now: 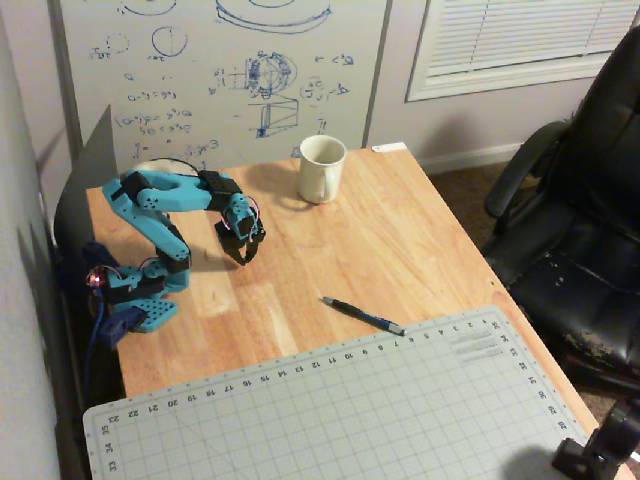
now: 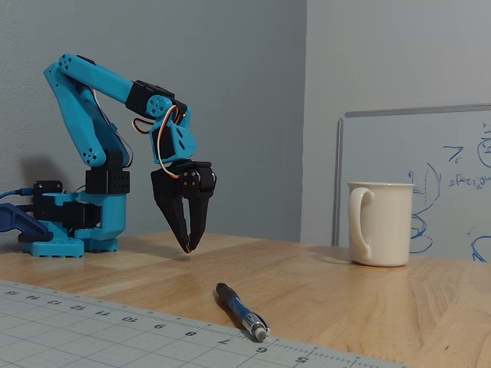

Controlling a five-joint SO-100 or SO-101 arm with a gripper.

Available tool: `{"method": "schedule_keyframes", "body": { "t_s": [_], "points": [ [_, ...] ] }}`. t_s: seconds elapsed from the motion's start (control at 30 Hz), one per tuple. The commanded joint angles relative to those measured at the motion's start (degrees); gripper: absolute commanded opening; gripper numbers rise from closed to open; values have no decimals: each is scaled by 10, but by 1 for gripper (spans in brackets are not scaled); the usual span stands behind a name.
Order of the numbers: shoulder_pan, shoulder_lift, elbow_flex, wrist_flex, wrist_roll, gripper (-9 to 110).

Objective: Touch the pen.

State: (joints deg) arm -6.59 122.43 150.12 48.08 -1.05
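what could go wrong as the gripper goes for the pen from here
The gripper hangs just above the wood with its tips nearly together, well short of the pen. Coming in this low, it could scrape the table.

The pen is thin and lies flat beside the cutting mat; a sideways touch could roll it or push it onto the mat's edge.

A small aiming error would miss so slim a target.

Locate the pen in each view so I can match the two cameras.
Overhead view: the pen lies on bare wood right of centre, its silvery end just off the cutting mat's top edge.
Fixed view: the pen lies low at centre, its silvery end at the mat's edge.
Shared landmark: the cream mug, standing beyond the pen in both.
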Motion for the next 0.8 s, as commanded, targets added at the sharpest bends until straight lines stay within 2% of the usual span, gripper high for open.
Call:
{"method": "schedule_keyframes", "body": {
  "t_s": [0.0, 0.77],
  "points": [
    [50, 697, 297, 191, -1, 1],
    [51, 698, 264, 174, 2, 1]
  ]
}}
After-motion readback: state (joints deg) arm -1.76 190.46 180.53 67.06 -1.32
